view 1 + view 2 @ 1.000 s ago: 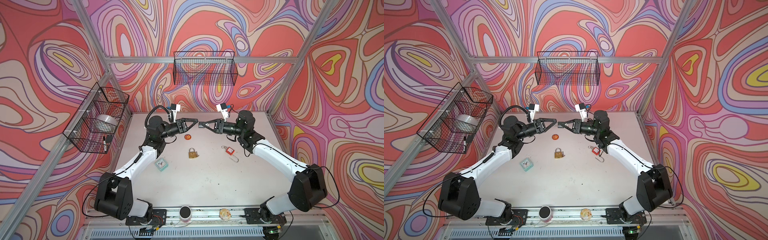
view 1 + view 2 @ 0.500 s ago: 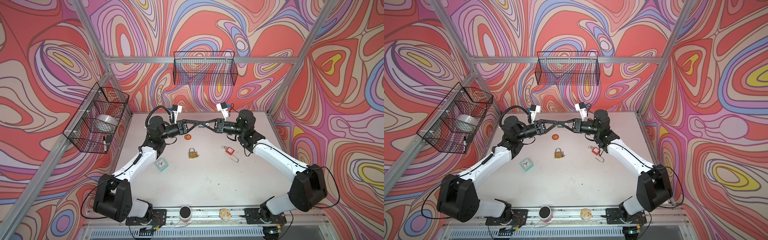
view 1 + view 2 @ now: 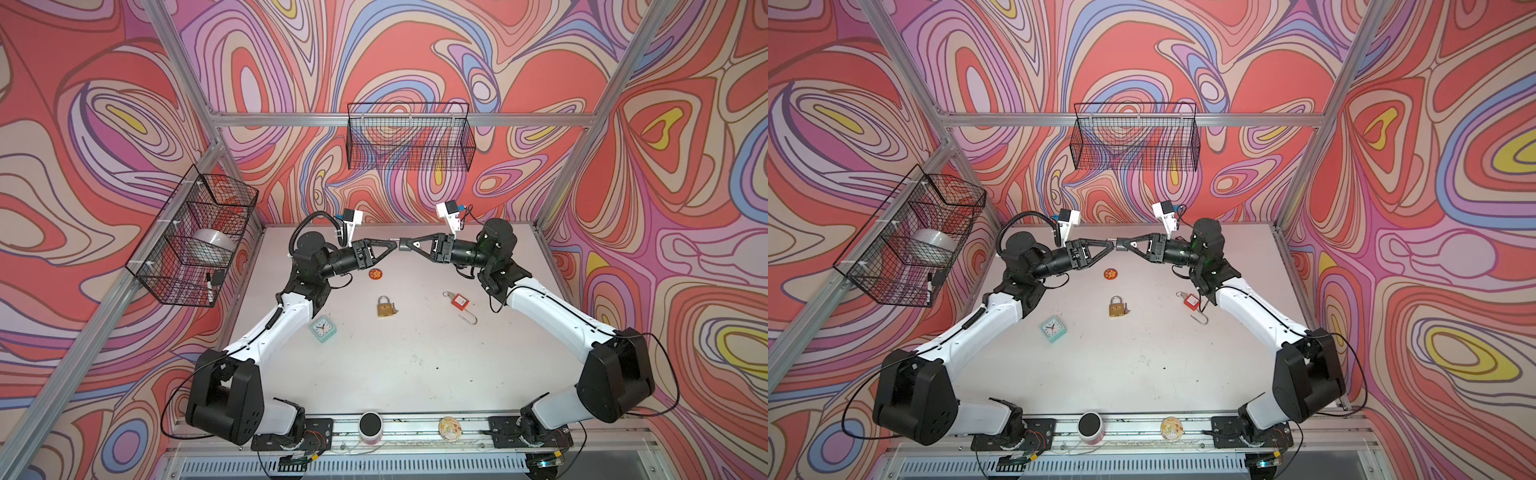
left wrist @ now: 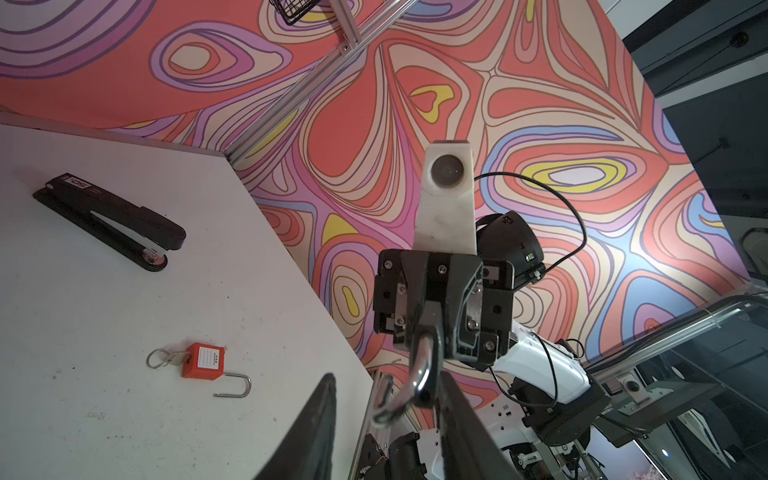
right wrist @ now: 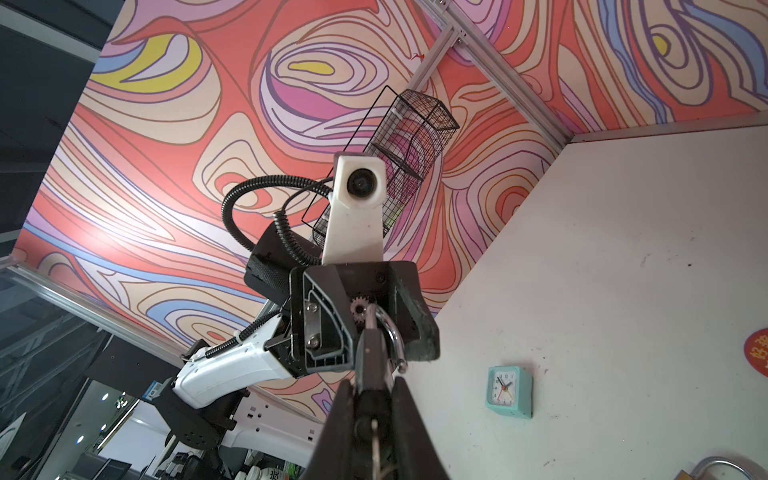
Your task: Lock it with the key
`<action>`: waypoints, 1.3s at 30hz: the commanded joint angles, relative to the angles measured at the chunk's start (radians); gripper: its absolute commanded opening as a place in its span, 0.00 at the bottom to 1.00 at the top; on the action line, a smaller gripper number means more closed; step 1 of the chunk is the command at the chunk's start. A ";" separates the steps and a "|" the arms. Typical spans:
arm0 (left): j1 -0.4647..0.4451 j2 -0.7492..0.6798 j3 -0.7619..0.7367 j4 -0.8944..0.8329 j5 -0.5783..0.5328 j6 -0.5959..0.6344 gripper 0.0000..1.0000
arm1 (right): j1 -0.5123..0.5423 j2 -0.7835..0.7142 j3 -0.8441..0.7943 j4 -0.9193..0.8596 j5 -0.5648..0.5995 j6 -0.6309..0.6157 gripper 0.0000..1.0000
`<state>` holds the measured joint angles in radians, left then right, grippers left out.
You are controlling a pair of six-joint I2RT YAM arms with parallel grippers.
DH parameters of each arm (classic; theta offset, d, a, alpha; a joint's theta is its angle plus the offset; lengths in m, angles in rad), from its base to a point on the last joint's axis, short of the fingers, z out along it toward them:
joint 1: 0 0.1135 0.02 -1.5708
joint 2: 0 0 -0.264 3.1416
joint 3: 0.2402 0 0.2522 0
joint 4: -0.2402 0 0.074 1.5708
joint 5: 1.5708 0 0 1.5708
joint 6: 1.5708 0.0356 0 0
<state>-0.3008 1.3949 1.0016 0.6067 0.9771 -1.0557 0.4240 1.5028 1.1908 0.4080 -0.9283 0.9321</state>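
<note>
Padlock (image 3: 404, 244), dark-bodied with a shiny shackle (image 4: 420, 365), hangs in the air above the far part of the table (image 3: 415, 374). The right gripper (image 3: 412, 245) has its jaws closed on the padlock's body. The left gripper (image 3: 388, 242) meets it tip to tip from the other side.

In both top views the 2 grippers look joined at a single point, and the shackle is too small to make out. The wrist views fill this in. The left wrist view shows the shackle reaching out between the left gripper's 2 fingers (image 4: 320, 419) with a bare gap on one side. Those jaws stand apart around it, not clamped. The right wrist view shows the shackle inside the left jaws, just beside one finger. Whether it touches I cannot tell. A thin metal strip (image 5: 374, 440) shows between the right fingers there, too small to name.

Both top views show a brass lock (image 3: 385, 307) on the table. With it are a red lock (image 3: 458, 300) with its shackle swung open, a small clock (image 3: 321, 328) and an orange disc (image 3: 376, 274). A black stapler (image 4: 110, 220) appears only in the left wrist view.
</note>
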 commanded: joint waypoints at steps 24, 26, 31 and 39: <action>0.010 -0.033 0.020 0.032 0.048 -0.016 0.15 | -0.018 0.003 0.006 -0.027 -0.039 -0.038 0.00; 0.009 -0.036 0.019 0.034 0.048 -0.016 0.17 | -0.018 0.001 0.006 -0.028 -0.039 -0.038 0.00; 0.011 -0.042 0.010 0.032 0.044 -0.015 0.21 | -0.020 -0.004 0.004 -0.033 -0.038 -0.038 0.00; 0.014 -0.050 -0.003 0.036 0.037 -0.020 0.22 | -0.022 -0.011 0.002 -0.039 -0.036 -0.043 0.00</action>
<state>-0.2924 1.3758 1.0016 0.6224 1.0027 -1.0740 0.4107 1.5085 1.1908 0.3691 -0.9600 0.9054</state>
